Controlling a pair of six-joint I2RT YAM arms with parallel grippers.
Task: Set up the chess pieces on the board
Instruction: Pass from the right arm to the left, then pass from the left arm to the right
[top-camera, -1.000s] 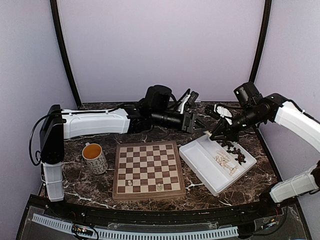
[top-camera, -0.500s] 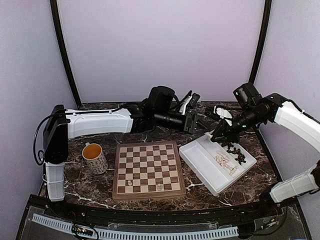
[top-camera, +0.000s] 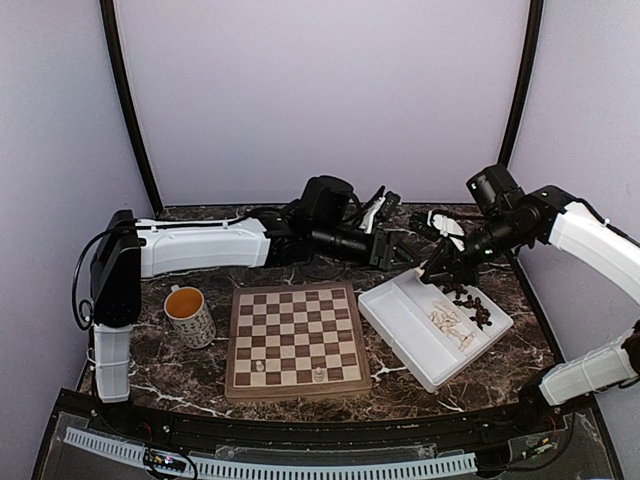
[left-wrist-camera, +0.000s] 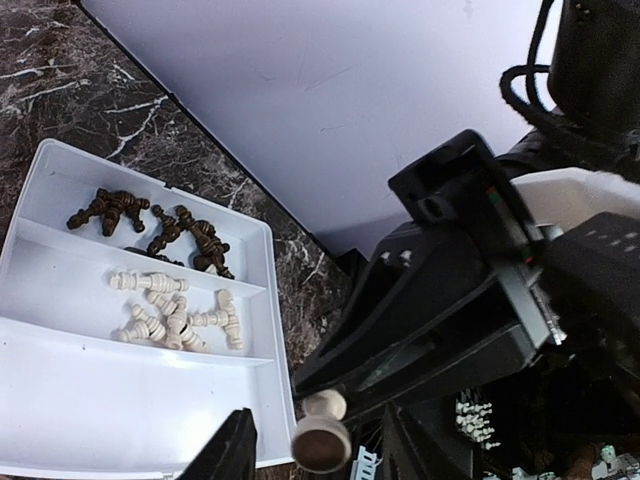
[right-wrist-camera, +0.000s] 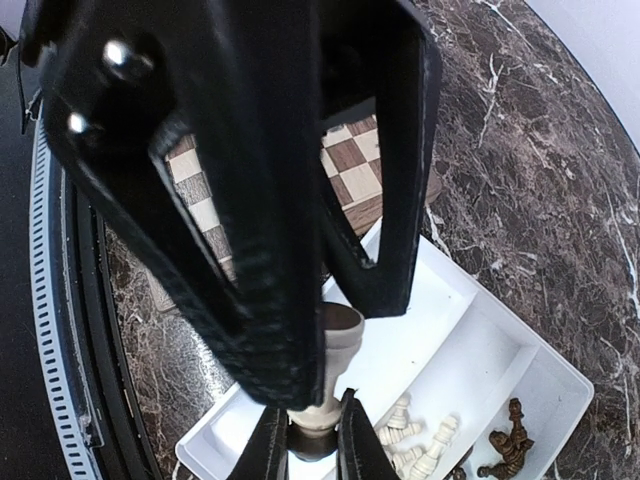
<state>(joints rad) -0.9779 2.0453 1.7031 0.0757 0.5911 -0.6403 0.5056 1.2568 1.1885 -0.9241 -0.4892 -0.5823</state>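
Observation:
A pale chess piece (right-wrist-camera: 337, 345) hangs over the white tray's (top-camera: 400, 320) far corner, with my right gripper (right-wrist-camera: 312, 441) shut on its top end. My left gripper (left-wrist-camera: 325, 456) reaches in from the left. Its jaws stand open on either side of that same piece (left-wrist-camera: 320, 437), with a gap at each side. In the top view the two grippers (top-camera: 405, 250) (top-camera: 430, 272) meet tip to tip. The board (top-camera: 295, 315) lies at centre front with two pale pieces (top-camera: 260, 366) (top-camera: 318, 374) on its near rows. Loose dark pieces (left-wrist-camera: 150, 215) and pale pieces (left-wrist-camera: 175, 310) lie in the tray's compartments.
A patterned mug (top-camera: 188, 315) with an orange inside stands left of the board. The left arm (top-camera: 200, 245) lies stretched across the back of the table. Cables and black gear (top-camera: 365, 215) sit behind the grippers. The tray sits at an angle right of the board.
My left arm has slid slightly to the right, its gripper staying close to the right gripper. The right gripper has stayed over the tray's far corner, still shut on the pale piece.

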